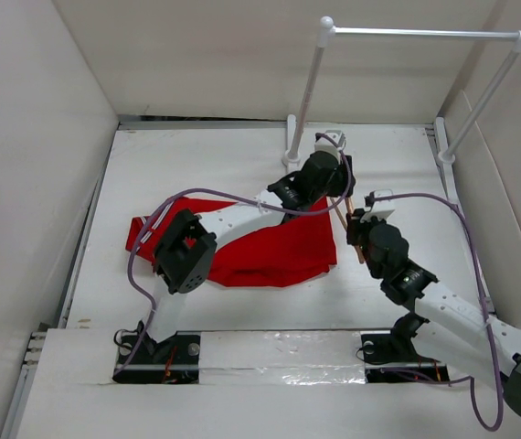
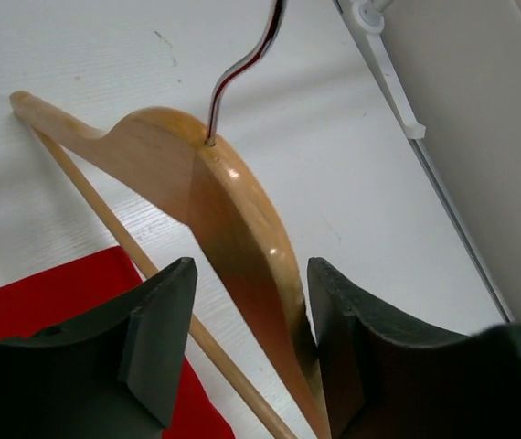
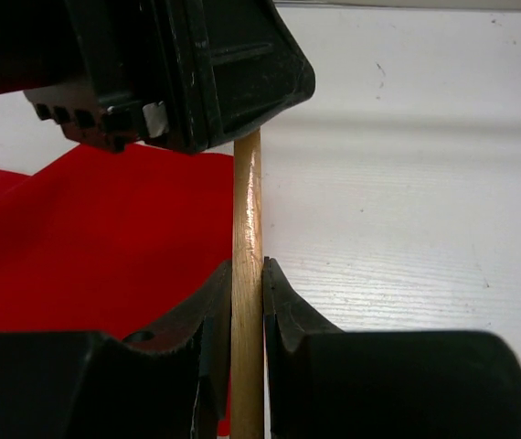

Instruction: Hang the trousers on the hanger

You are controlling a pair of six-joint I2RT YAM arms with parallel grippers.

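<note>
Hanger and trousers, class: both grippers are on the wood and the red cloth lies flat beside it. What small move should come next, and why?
Probably the left gripper should close on the hanger. The right gripper is already shut on the crossbar, but the left one is still open around the wood. The trousers lie on the table, none over the bar yet.

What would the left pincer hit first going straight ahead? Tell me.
The hanger already sits between the left pincer's fingers, so it meets that wood first; beyond lies bare white table, though depth is unclear.
</note>
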